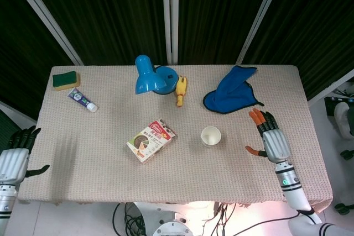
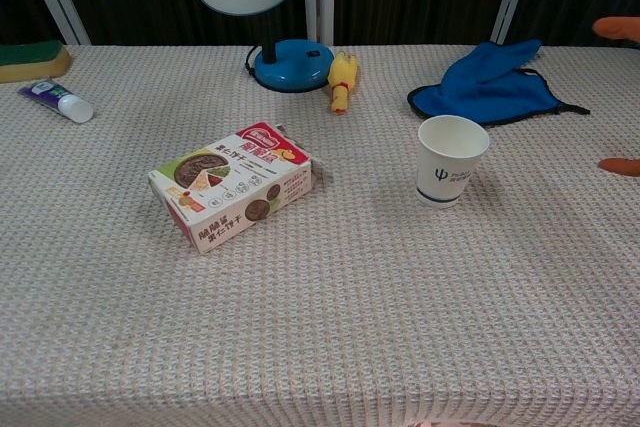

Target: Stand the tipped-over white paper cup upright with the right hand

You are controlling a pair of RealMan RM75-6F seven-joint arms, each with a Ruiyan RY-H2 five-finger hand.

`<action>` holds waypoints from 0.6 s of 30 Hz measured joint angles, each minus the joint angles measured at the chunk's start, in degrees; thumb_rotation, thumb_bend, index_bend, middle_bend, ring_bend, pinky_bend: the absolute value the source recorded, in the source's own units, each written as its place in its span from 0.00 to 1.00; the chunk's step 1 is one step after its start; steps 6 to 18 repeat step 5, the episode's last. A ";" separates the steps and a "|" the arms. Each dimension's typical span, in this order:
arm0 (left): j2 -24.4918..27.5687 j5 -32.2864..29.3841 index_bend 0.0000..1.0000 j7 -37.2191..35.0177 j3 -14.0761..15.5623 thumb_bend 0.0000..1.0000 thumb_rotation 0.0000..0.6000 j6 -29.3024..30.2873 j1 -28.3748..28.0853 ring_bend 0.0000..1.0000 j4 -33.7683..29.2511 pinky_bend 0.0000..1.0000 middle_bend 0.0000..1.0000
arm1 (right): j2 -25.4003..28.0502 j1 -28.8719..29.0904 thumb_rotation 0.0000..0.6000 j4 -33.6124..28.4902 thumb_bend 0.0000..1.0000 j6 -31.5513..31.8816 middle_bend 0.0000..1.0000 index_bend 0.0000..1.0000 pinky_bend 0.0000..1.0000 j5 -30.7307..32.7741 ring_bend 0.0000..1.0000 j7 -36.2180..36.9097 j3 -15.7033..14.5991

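Note:
The white paper cup (image 1: 211, 136) (image 2: 451, 160) stands upright on the table, mouth up, a small dark logo on its side. My right hand (image 1: 270, 139) is off to the cup's right, clear of it, fingers spread and holding nothing. In the chest view only its orange fingertips (image 2: 621, 165) show at the right edge. At the table's left edge, my left hand (image 1: 16, 157) is held above table height, open and empty.
A food box (image 1: 150, 140) (image 2: 235, 184) lies left of the cup. Behind are a blue desk lamp (image 1: 152, 75), a yellow toy (image 1: 180, 90) and a blue cloth (image 1: 232, 91). A tube (image 1: 83, 100) and a green sponge (image 1: 66, 79) sit at the far left.

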 measured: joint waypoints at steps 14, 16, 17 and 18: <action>0.14 0.03 0.01 0.57 -0.04 0.00 1.00 0.17 0.05 0.00 -0.42 0.04 0.00 | 11.37 -4.53 1.00 -17.52 0.00 0.15 0.00 0.00 0.00 8.61 0.00 -13.60 0.24; 0.14 0.03 0.01 0.57 -0.04 0.00 1.00 0.17 0.05 0.00 -0.42 0.04 0.00 | 11.37 -4.53 1.00 -17.52 0.00 0.15 0.00 0.00 0.00 8.61 0.00 -13.60 0.24; 0.14 0.03 0.01 0.57 -0.04 0.00 1.00 0.17 0.05 0.00 -0.42 0.04 0.00 | 11.37 -4.53 1.00 -17.52 0.00 0.15 0.00 0.00 0.00 8.61 0.00 -13.60 0.24; 0.14 0.03 0.01 0.57 -0.04 0.00 1.00 0.17 0.05 0.00 -0.42 0.04 0.00 | 11.37 -4.53 1.00 -17.52 0.00 0.15 0.00 0.00 0.00 8.61 0.00 -13.60 0.24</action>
